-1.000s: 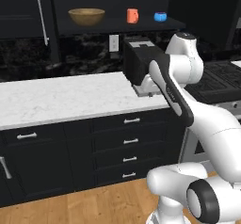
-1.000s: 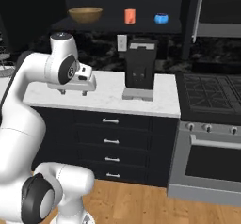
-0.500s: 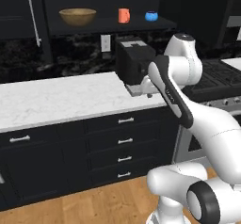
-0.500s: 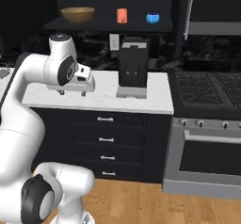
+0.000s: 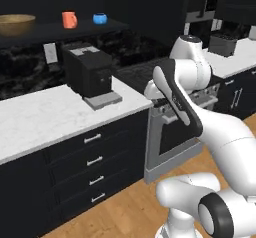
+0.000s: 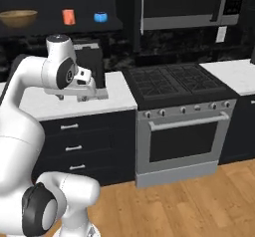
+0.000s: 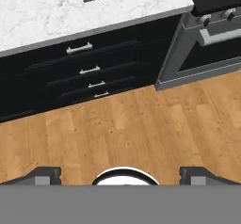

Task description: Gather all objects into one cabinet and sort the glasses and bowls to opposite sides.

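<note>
The wooden bowl (image 5: 16, 23), orange mug (image 5: 69, 19) and blue vessel (image 5: 100, 18) stood on the cabinet shelf (image 5: 55, 32), but lay further left in both base views than a second earlier: my base had turned right, toward the stove (image 6: 174, 89). My claw (image 7: 120, 173) hung released, empty, facing floor (image 7: 132, 129) beside the counter (image 5: 45, 117). No sorting had begun.

Base is turning right, so both base views are shifting: the shelf items, wooden bowl (image 5: 15, 23), orange mug (image 5: 69, 19) and blue vessel (image 5: 100, 18), are sliding toward the left edge of frame. The black coffee machine (image 5: 89, 73) at the counter's right end is also drifting left. The stove (image 6: 174, 84) and oven front are coming fully into the right base view, with a second counter (image 5: 235, 57) appearing far right.
</note>
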